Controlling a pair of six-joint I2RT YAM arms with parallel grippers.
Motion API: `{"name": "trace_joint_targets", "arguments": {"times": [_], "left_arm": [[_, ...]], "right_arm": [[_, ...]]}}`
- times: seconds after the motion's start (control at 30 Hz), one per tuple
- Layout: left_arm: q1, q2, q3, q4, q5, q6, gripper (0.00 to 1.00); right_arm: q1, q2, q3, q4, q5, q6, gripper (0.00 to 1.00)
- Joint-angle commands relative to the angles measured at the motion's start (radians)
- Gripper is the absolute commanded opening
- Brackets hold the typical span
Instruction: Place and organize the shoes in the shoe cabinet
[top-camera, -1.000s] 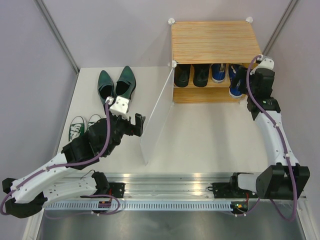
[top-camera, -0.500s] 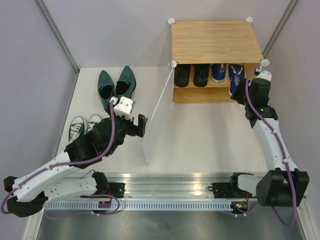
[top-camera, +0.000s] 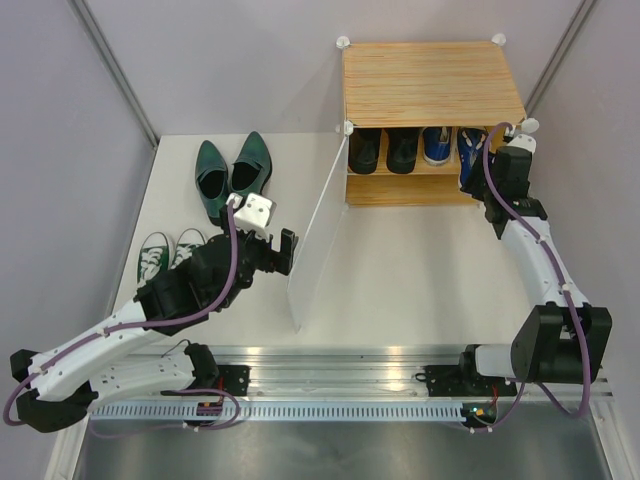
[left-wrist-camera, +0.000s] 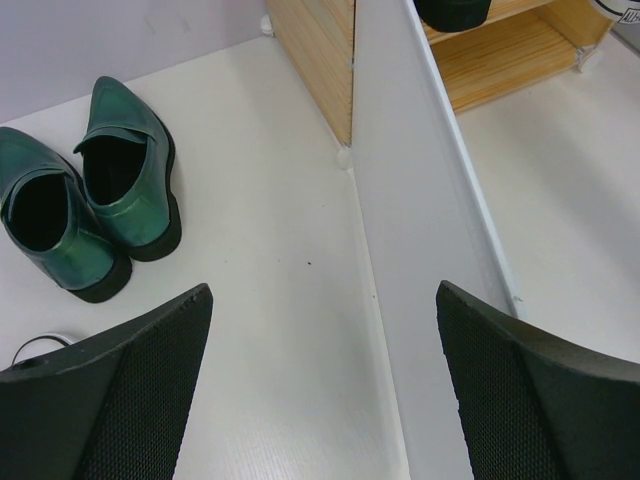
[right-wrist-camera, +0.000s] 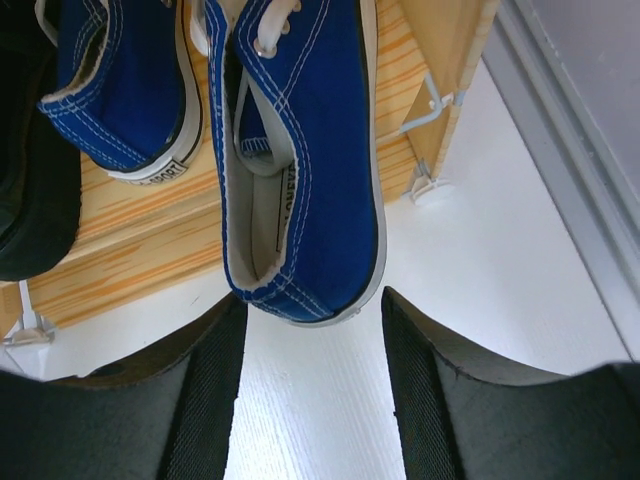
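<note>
My right pincer (right-wrist-camera: 312, 298) flanked the heel of a blue sneaker (right-wrist-camera: 300, 150) at the cabinet (top-camera: 430, 80), right end; clamped or not, I couldn't tell. My left pincer (left-wrist-camera: 322, 290) stood wide apart.

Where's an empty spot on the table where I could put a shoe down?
The bare table between the open door and the right arm, in front of the cabinet. Left of the door is crowded: dark green shoes, sneakers and the left pincer.
</note>
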Motion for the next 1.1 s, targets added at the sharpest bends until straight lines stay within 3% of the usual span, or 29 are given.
{"name": "trace_joint_targets", "arguments": {"times": [0.0,0.03,0.1,0.2,0.47,0.67,1.07], "left_arm": [[0.003,-0.005,0.001,0.027,0.023,0.010,0.95],[0.003,-0.006,0.001,0.025,0.024,0.010,0.95],[0.003,-0.010,0.001,0.025,0.024,0.010,0.95],[0.003,-0.013,0.001,0.027,0.020,0.012,0.95],[0.003,-0.013,0.003,0.022,0.026,0.013,0.95],[0.003,-0.014,0.003,0.024,0.026,0.012,0.95],[0.003,-0.013,0.004,0.024,0.026,0.013,0.95]], "right_arm": [[0.001,-0.006,0.059,0.041,0.049,-0.020,0.61],[0.001,-0.001,0.065,0.043,0.050,-0.021,0.65],[0.001,0.006,0.073,0.041,0.057,-0.024,0.65],[0.001,0.026,0.082,0.041,0.046,-0.025,0.58],[0.001,0.031,0.081,0.041,0.026,-0.025,0.29],[0.001,0.042,0.119,0.039,0.027,-0.051,0.01],[0.001,0.097,0.222,0.079,0.006,-0.155,0.01]]}}
